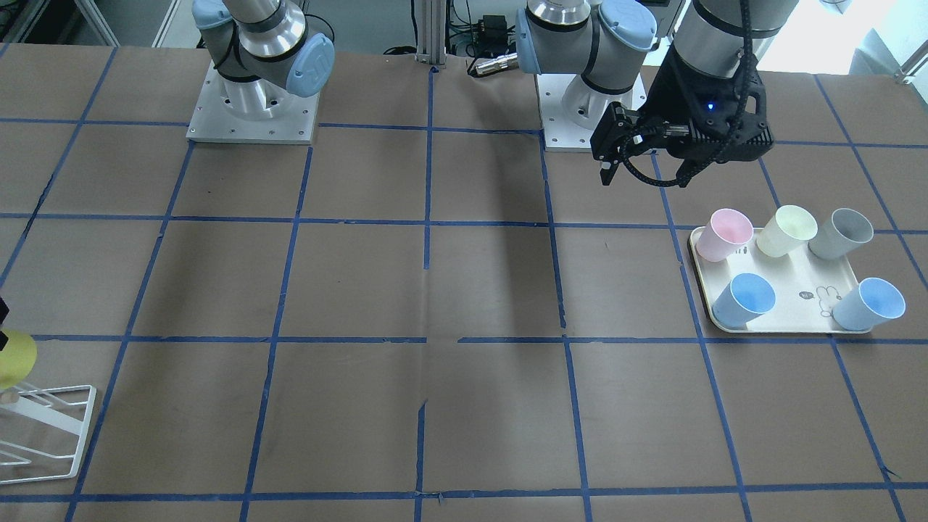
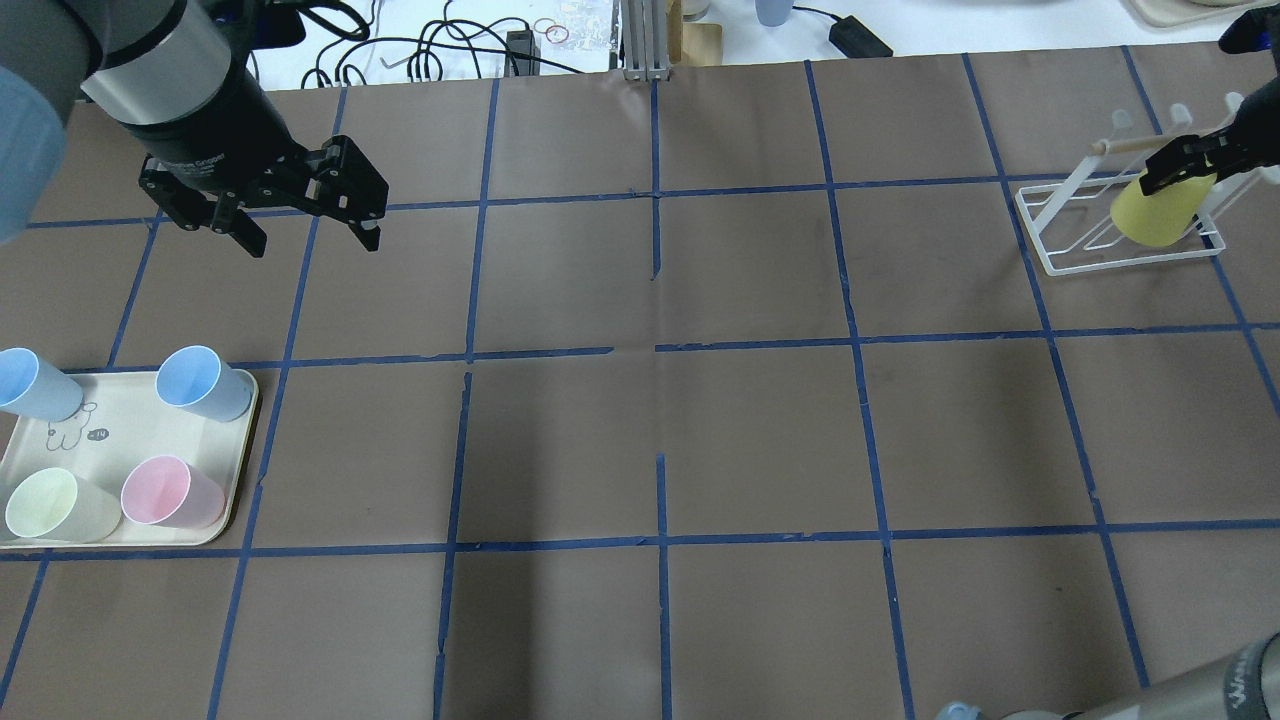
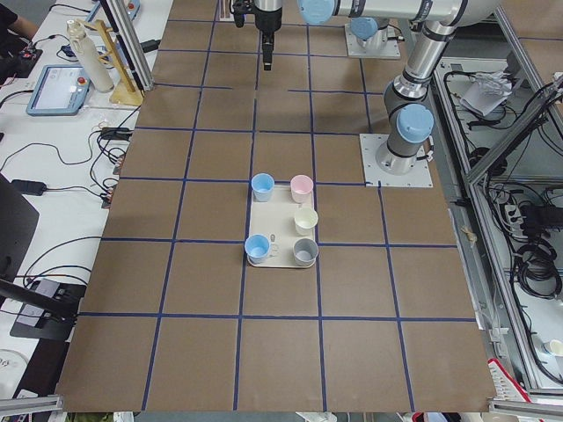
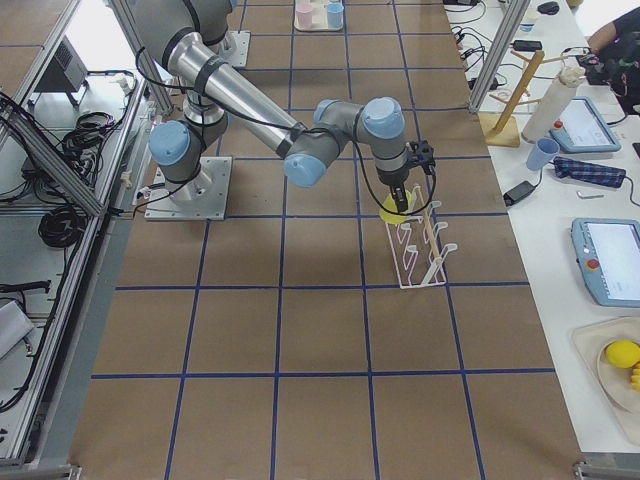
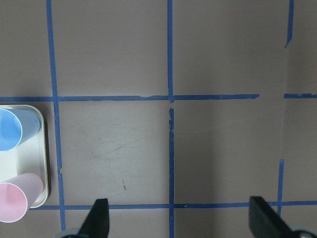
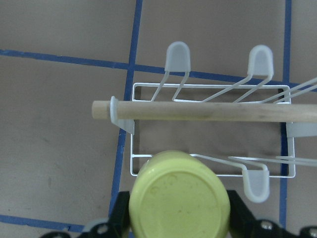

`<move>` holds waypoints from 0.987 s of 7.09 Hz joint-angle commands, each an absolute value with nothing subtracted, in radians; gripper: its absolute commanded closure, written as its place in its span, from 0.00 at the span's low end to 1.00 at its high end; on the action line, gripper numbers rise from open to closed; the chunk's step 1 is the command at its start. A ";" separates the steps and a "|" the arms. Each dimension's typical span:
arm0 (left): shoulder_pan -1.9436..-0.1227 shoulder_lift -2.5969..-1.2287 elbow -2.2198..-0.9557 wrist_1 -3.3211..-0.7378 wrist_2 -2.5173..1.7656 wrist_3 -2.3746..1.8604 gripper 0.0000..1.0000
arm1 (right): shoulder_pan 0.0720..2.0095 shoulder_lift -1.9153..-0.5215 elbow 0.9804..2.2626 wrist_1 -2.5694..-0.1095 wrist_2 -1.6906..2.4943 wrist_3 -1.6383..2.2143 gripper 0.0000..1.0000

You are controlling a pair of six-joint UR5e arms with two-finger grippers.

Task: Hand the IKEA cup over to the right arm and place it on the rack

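Your right end effector (image 6: 179, 218) is clamped on the base-up IKEA cup (image 6: 177, 196) just over the near edge of the rack (image 6: 177, 55), so centre its mouth over a peg before releasing; the left end effector (image 2: 312, 243) hangs wide open, empty.

The IKEA cup (image 6: 178, 198) is matt yellow plastic. The rack (image 6: 213, 86) is white-coated wire with a bare wooden dowel (image 6: 198, 111), on the counter's (image 2: 760, 440) matt brown paper.
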State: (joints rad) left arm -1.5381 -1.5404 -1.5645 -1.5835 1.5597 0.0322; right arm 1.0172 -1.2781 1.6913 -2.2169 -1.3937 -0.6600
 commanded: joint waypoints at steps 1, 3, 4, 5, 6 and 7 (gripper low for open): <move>-1.560 -1.546 -1.554 -1.572 1.560 0.032 0.00 | 1.017 -1.243 1.690 -2.218 -1.393 -0.660 1.00; -1.562 -1.546 -1.552 -1.572 1.563 0.049 0.00 | 1.017 -1.239 1.692 -2.217 -1.394 -0.658 0.94; -1.559 -1.545 -1.551 -1.574 1.552 0.054 0.00 | 1.019 -1.239 1.692 -2.217 -1.397 -0.658 0.74; -1.557 -1.543 -1.551 -1.574 1.552 0.054 0.00 | 1.019 -1.236 1.692 -2.217 -1.407 -0.657 0.66; -1.554 -1.543 -1.551 -1.574 1.555 0.054 0.00 | 1.019 -1.224 1.692 -2.215 -1.408 -0.657 0.61; -1.554 -1.542 -1.551 -1.574 1.552 0.054 0.00 | 1.019 -1.226 1.692 -2.217 -1.410 -0.655 0.32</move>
State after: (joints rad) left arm -1.5552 -1.5430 -1.5510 -1.5738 1.5541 0.0534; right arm 1.0185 -1.2288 1.6920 -2.2159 -1.4069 -0.6563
